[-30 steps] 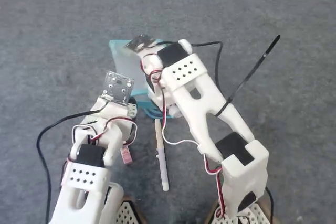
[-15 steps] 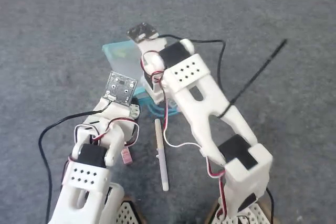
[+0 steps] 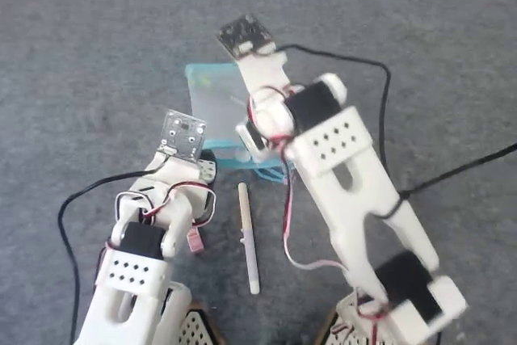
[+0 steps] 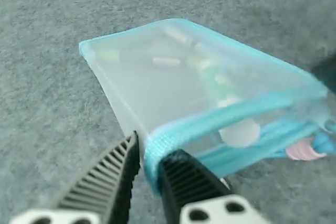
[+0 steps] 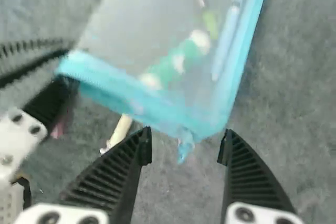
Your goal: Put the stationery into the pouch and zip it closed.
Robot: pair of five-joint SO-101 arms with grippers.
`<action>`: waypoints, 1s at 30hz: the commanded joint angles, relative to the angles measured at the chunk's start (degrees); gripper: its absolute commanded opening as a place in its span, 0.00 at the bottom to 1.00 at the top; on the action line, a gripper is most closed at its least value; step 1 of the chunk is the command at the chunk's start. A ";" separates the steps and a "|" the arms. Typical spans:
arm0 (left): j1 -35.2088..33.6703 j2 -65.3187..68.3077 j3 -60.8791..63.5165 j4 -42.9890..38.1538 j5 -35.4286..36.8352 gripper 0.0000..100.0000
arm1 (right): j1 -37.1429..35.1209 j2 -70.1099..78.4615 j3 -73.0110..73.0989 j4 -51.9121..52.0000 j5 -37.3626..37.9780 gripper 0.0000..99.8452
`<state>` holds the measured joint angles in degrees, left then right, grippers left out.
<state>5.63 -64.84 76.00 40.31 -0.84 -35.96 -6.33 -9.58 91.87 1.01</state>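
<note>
Pouch held by its zip edge, one pen left on the table

Pouch (image 4: pixel 173 87) handling starts at the left gripper (image 4: pixel 151 153), whose jaws are drawn in to a narrow gap and pinch the blue zip tape (image 4: pixel 210 121) at the nearest corner of the mouth. Just beyond those fingertips the clear body slopes away to the grey table (image 3: pixel 420 54), with a few small pieces (image 4: pixel 210 77) lying inside it. The right gripper (image 5: pixel 186 135) stands partly open at the other corner of the mouth. The pull tab (image 5: pixel 184 148) hangs between its jaws and seems to touch neither. Behind both grippers, back toward the arm bases, a pale pen (image 3: pixel 249 240) lies flat just short of the mouth.

The film looks thin, soft and light, so it will likely sag and skid on the cloth unless one corner is anchored. The woven tape is probably the firmest, least slippery place to hold. The tab is small and floppy and calls for a careful pinch near its root. The pen should be stiff, light and prone to rolling, so it is best taken across the middle of its barrel
</note>
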 commanded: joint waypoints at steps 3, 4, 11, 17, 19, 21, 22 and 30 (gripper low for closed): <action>-8.62 -0.18 -6.90 0.35 8.97 0.01 | -2.24 -19.38 26.73 -13.32 2.29 0.21; -10.11 -0.18 -7.16 0.35 10.46 0.01 | -3.30 -21.58 31.65 -16.13 2.29 0.21; -16.79 -0.09 -8.13 0.35 15.03 0.01 | -12.79 -25.54 54.15 -34.95 1.85 0.21; -16.97 -0.09 -8.13 0.35 15.30 0.01 | -15.34 -16.92 52.13 -37.67 -1.76 0.21; -16.97 -0.09 -8.13 0.26 15.30 0.01 | -14.81 -12.35 50.46 -37.67 -2.81 0.21; -16.97 -0.09 -8.13 0.18 15.30 0.01 | -14.81 -7.87 49.14 -37.67 -3.08 0.21; -16.97 -0.09 -8.13 0.18 15.30 0.01 | -14.90 -5.85 48.53 -37.67 -3.08 0.21; -16.88 -0.09 -8.13 0.09 15.03 0.01 | -14.99 1.71 40.97 -32.04 -3.08 0.21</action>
<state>-10.99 -64.84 71.60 40.66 12.97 -50.73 -5.45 36.92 57.32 -1.10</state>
